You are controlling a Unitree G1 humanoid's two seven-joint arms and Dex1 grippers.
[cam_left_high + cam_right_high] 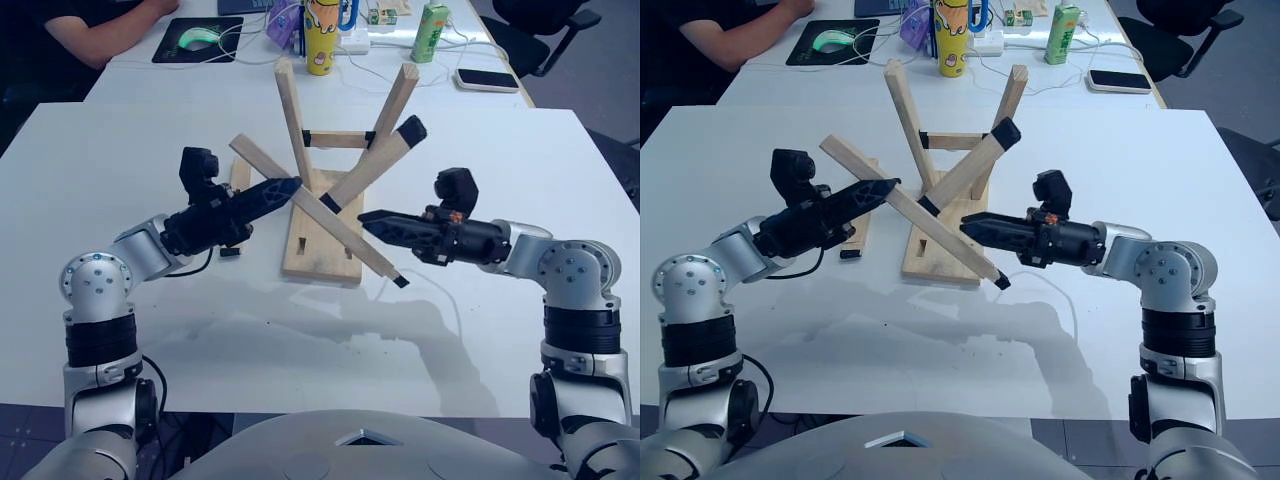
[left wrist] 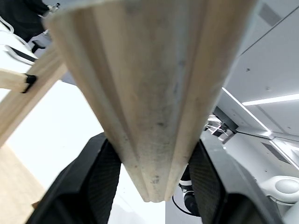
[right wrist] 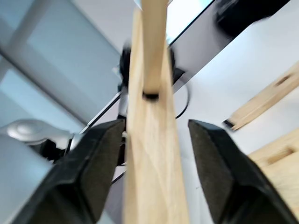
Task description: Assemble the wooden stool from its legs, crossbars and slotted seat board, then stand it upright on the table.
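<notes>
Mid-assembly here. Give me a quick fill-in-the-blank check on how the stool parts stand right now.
1. The seat board lies ___ on the table.
2. The left gripper grips the long diagonal leg, whose free end wears a ___ cap.
3. The two standing legs at the seat board's far end are joined by a ___.

Missing words: flat; black; crossbar.

wooden leg (image 2: 154,102) clamped between black fingers (image 2: 105,179) | second leg (image 2: 32,98) joined by crossbar (image 2: 10,78) beyond | white table (image 2: 65,130) beneath
</notes>
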